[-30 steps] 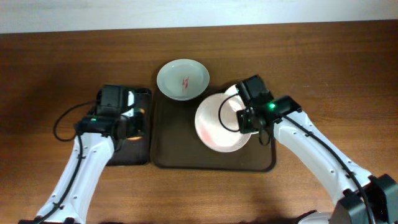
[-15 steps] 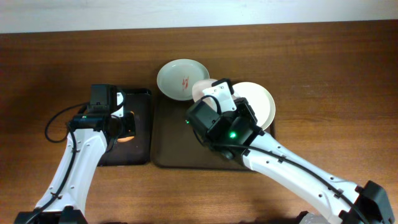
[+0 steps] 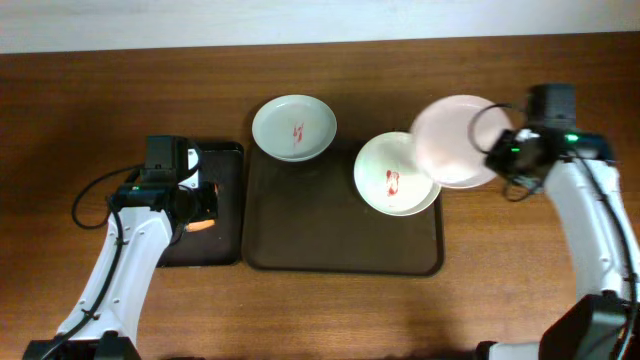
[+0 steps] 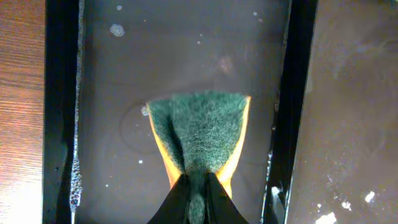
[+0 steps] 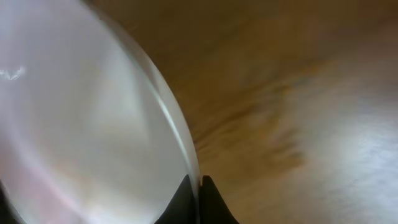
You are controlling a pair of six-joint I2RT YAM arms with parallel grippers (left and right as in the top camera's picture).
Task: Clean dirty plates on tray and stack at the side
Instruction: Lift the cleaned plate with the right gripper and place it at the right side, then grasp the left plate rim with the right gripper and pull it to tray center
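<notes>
My right gripper (image 3: 500,155) is shut on the rim of a plain white plate (image 3: 455,140) and holds it above the table, right of the dark brown tray (image 3: 300,240). The plate fills the left of the right wrist view (image 5: 87,124), with the jaws (image 5: 198,186) pinching its edge. A plate with a red smear (image 3: 396,173) lies on the tray's right part. A faintly greenish plate with a red smear (image 3: 294,127) sits at the tray's far edge. My left gripper (image 4: 198,193) is shut on a green and orange sponge (image 4: 200,134) over the black tray (image 4: 106,93).
The narrow black tray (image 3: 215,240) lies left of the brown tray, wet with droplets. Bare wooden table (image 3: 520,270) lies to the right and front. A cable loops off the left arm (image 3: 90,200).
My right arm has swung from over the tray out to the right, carrying the white plate. The smeared plate on the tray is uncovered. The left arm has stayed still.
</notes>
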